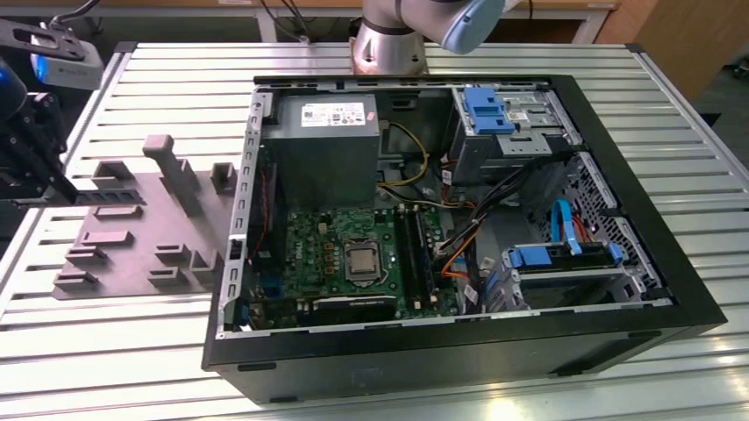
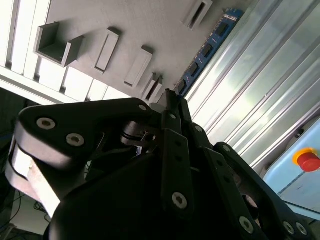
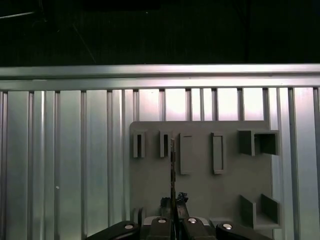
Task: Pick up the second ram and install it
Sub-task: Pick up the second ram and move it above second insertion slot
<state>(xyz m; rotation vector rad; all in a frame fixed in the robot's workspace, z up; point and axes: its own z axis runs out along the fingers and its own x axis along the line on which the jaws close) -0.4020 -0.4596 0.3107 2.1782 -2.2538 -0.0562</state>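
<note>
My gripper (image 2: 170, 100) is shut on the second ram (image 2: 207, 47), a thin blue circuit-board stick that reaches out from the fingertips. In the first wrist view the ram (image 3: 172, 165) appears edge-on as a thin dark line above the gripper (image 3: 172, 210). It hangs over the grey fixture plate (image 3: 200, 200), between two of the plate's slotted holders. In the exterior view the gripper (image 1: 59, 189) is at the far left, over the plate (image 1: 140, 254), with the ram (image 1: 108, 200) pointing toward the open computer case (image 1: 468, 351). The motherboard (image 1: 351, 254) with its long black slots (image 1: 416, 254) lies inside the case.
The case stands on a ribbed metal table (image 1: 117, 368). A power supply (image 1: 322, 149), loose cables (image 1: 468, 219) and blue drive-bay clips (image 1: 486, 110) crowd the inside of the case. Raised holders (image 1: 175, 167) stick up from the plate. A red button (image 2: 309, 160) sits on a light blue box.
</note>
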